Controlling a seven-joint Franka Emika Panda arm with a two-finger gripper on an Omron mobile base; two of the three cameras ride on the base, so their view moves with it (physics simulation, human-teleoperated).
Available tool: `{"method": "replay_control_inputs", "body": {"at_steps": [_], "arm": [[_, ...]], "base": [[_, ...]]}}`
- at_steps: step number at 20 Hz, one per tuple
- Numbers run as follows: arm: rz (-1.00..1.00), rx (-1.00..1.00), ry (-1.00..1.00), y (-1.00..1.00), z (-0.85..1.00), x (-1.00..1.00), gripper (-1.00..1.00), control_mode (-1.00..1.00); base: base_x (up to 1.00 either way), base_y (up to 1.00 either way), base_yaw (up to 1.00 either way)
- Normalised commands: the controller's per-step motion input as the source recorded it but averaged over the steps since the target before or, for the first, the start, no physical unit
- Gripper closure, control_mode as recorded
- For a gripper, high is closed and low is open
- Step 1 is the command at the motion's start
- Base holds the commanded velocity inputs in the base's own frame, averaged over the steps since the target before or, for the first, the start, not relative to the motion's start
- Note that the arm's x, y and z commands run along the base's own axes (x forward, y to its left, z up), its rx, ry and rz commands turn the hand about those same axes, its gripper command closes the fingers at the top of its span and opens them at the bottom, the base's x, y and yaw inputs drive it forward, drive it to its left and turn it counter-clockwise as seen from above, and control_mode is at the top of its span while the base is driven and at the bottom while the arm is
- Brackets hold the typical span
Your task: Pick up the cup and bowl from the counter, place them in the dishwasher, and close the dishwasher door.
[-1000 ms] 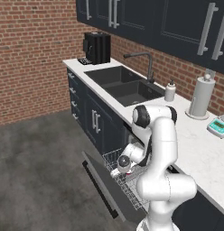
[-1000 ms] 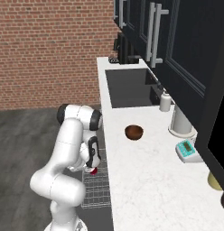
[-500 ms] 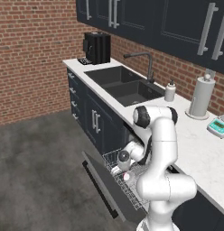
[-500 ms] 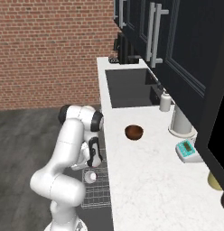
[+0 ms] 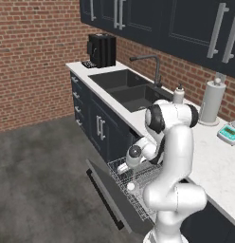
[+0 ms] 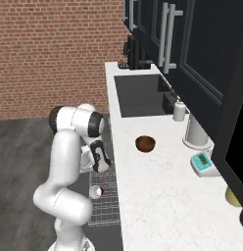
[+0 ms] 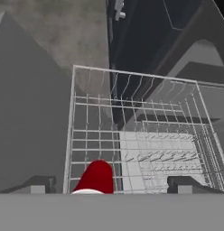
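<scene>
My two-finger gripper (image 7: pixel 109 186) is released, fingers wide apart and holding nothing, poised just over the light-grey wire rack (image 7: pixel 145 135) of the dark navy dishwasher (image 5: pixel 120 142). The small red tapered cup (image 7: pixel 95 177) lies on its side on the rack wires, between the fingertips' line and near the rack's outer edge; I read that as cup delivered. The flat navy-grey dishwasher door (image 5: pixel 107 190) hangs dropped open below the rack. The glossy dark-brown bowl (image 6: pixel 145 143) sits upright on the white marbled counter (image 6: pixel 157 196), well apart from the rack; I judge it my next pickup
</scene>
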Motion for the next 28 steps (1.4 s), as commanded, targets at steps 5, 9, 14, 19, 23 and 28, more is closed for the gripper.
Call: {"method": "replay_control_inputs", "body": {"at_steps": [5, 9, 14, 19, 23, 28], "arm": [[0.00, 0.08, -0.16, 0.00, 1.00, -0.72, -1.00, -1.00], [0.00, 0.05, -0.05, 0.02, 1.00, -0.64, -1.00, -1.00], [0.01, 0.02, 0.00, 0.10, 1.00, -0.58, -1.00, -1.00], [0.03, 0.00, 0.00, 0.20, 1.00, -0.33, -1.00, -1.00], [0.03, 0.00, 0.00, 0.27, 1.00, -0.02, -1.00, -1.00], [0.04, 0.00, 0.00, 0.38, 1.00, 0.18, -1.00, -1.00]], "base": [[0.00, 0.00, 0.00], [0.00, 0.00, 0.00], [0.00, 0.00, 0.00], [0.00, 0.00, 0.00], [0.00, 0.00, 0.00], [0.00, 0.00, 0.00]]}}
